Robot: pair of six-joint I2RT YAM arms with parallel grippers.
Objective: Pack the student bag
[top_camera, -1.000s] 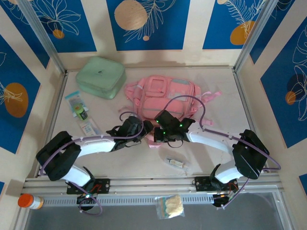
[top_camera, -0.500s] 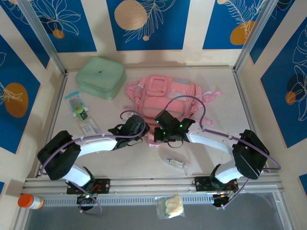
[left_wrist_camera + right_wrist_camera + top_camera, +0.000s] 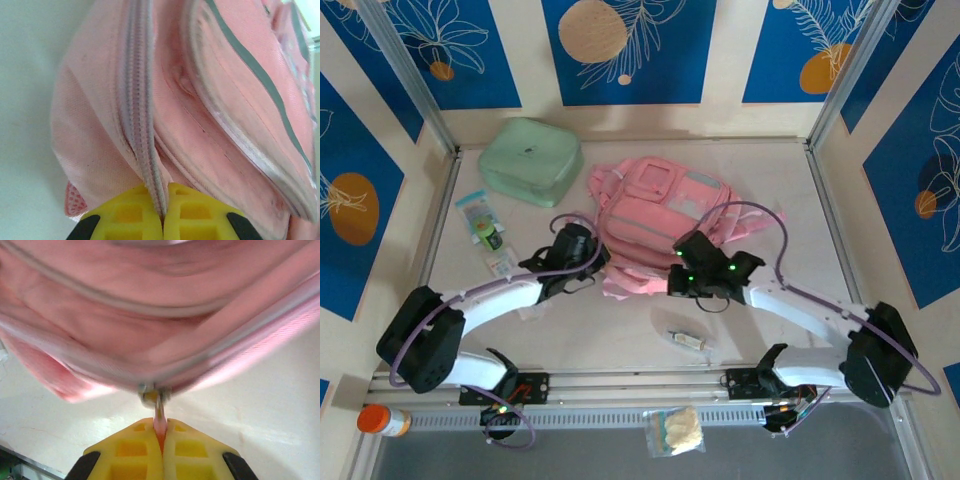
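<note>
The student bag [image 3: 655, 215] is laid flat near the centre of the table [image 3: 790, 190], just right of the mint-green case [image 3: 531, 160] and apart from it. The left gripper [image 3: 163, 202] is pressed together on the bag's zip seam [image 3: 142, 125] at the near left edge, with the seam pinched between the yellow fingers [image 3: 130, 215]. The right gripper [image 3: 160, 432] is closed on a pink zip pull [image 3: 159, 412] at the bag's near right edge. A small tube [image 3: 687, 340] is located on the table nearer the arm bases, clear of the bag.
</note>
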